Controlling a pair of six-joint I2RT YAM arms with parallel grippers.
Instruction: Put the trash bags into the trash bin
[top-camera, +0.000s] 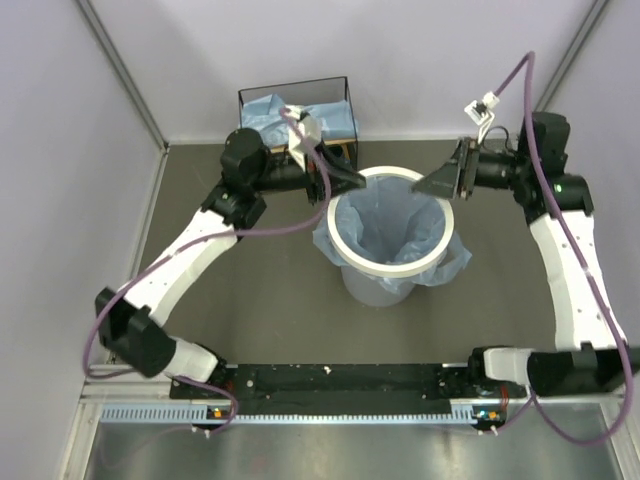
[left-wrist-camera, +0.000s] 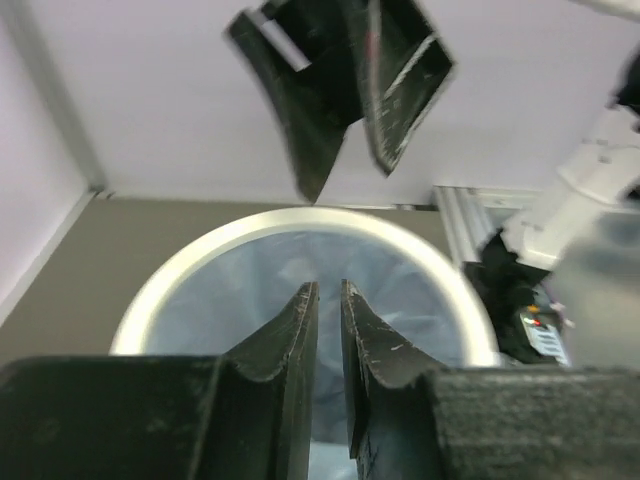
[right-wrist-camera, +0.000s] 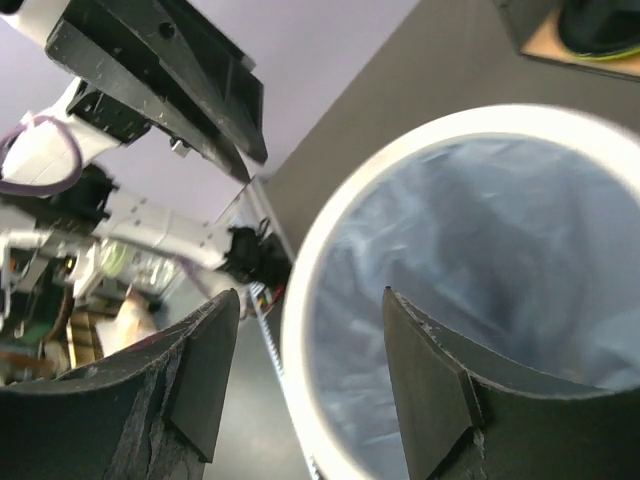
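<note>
**A:** What did we find on the grey table (top-camera: 250, 300)?

**B:** We found the trash bin (top-camera: 375, 285) mid-table between both arms. A blue trash bag (top-camera: 390, 225) lined it, its edge spilling out under the white ring (top-camera: 390, 268).

**A:** Was the job finished?

**B:** Only partly, we judged. More trash bags (top-camera: 265, 110) lay on the shelf (top-camera: 345, 90) behind the bin.

**A:** And the grippers?

**B:** The left gripper (top-camera: 358, 183) hung at the left rim, fingers almost together, holding nothing. The right gripper (top-camera: 422, 186) hung opposite, fingers spread wide, empty.
</note>
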